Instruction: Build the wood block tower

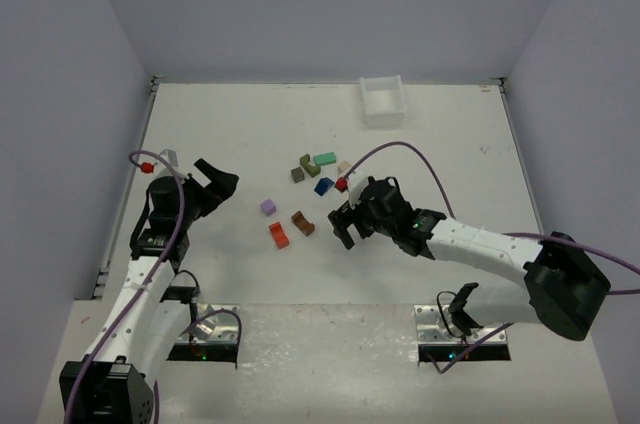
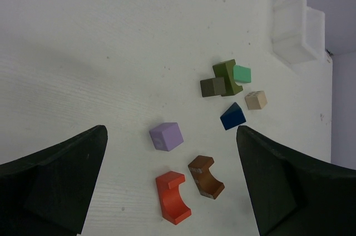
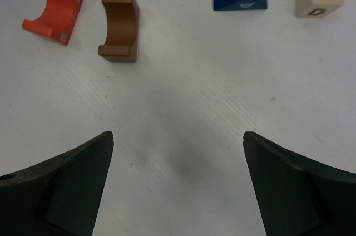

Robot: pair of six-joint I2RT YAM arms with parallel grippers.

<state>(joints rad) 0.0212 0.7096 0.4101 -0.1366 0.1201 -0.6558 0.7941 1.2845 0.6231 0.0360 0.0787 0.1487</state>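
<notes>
Mid-table [image 1: 220, 124], top view, listed left to right: eight wood blocks [image 2: 232, 116] lying loose between two grippers, none stacked.

1. Left gripper [image 1: 218, 180]: at the table's left side. Fingers [image 2: 61, 177] spread wide apart, nothing between them.
2. Purple cube [image 1: 268, 207]: at 4 o'clock from the left gripper, standing apart from all other pieces.
3. Red-orange arch [image 1: 279, 235]: at 5 o'clock from the purple cube, near it, lying on its back, hollow facing up.
4. Grey-brown block [image 1: 297, 175]: left end of a touching row of three that runs toward 2 o'clock.
5. Brown arch [image 1: 303, 223]: just beside the red-orange arch at its 2 o'clock, with a narrow gap between them, lying on its back, hollow facing up.
6. Olive block [image 1: 310, 165]: middle of the row, touching the grey-brown block and the green block.
7. Blue roof-shaped block [image 1: 323, 186]: at 5 o'clock from the olive block, apart from it.
8. Green block [image 1: 325, 158]: right end of the row.
9. Beige cube [image 1: 345, 168]: at 1 o'clock from the blue roof-shaped block, near it; the right wrist view shows a letter D on one face.
10. Right gripper [image 1: 343, 227]: at 5 o'clock from the blue roof-shaped block, brown arch at its 9 o'clock. Fingers [image 3: 61, 186] wide apart, bare table between them.
11. White tray [image 1: 383, 99]: at the far edge, 1 o'clock from the blocks, well apart.
</notes>
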